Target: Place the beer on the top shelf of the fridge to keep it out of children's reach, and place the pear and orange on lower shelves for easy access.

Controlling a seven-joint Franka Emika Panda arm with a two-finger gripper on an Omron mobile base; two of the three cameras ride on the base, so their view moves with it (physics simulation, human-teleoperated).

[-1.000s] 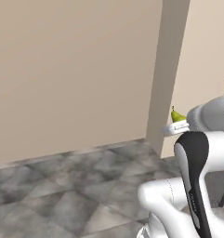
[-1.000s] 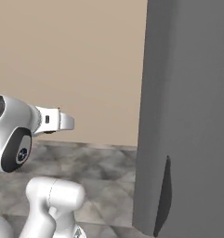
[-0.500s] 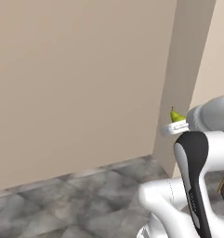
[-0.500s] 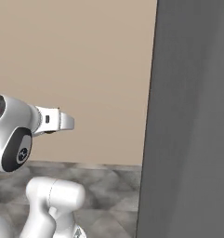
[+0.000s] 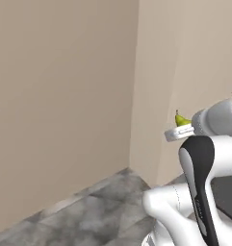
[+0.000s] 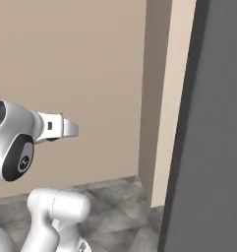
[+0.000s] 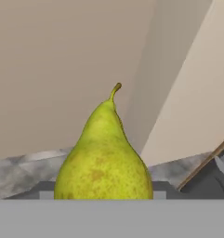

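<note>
Hand view: pear [image 7: 104, 160] is seen right up close, w/ its yellow-green, speckled body low centre & its tapered top and short brown stem pointing up in that view. Its lower part is cut off at the bottom, so the fingertips aren't visible; gripper is judged closed on the pear, as the fruit is held up in the air at the hand. Behind it a strip of grey marbled floor [image 7: 20, 172] is seen, then beige walls meeting at a corner [image 7: 146, 93]; at lower right a dark object w/ a brown edge is partly caught, too little to name.

Left base view: white arm is seen lower right, & the pear [image 5: 182, 120] pokes up over the white hand piece at the gripper [image 5: 177, 130], stem up, well clear of the floor [image 5: 88, 216]. Beyond, the beige wall corner is seen.

Right base view: arm's white hand section sticks out at left. At right, near the camera, the grey fridge [image 6: 213, 162] side is seen as a tall dark slab; beige wall pillar [image 6: 166, 98] is just beside it, farther back.
</note>
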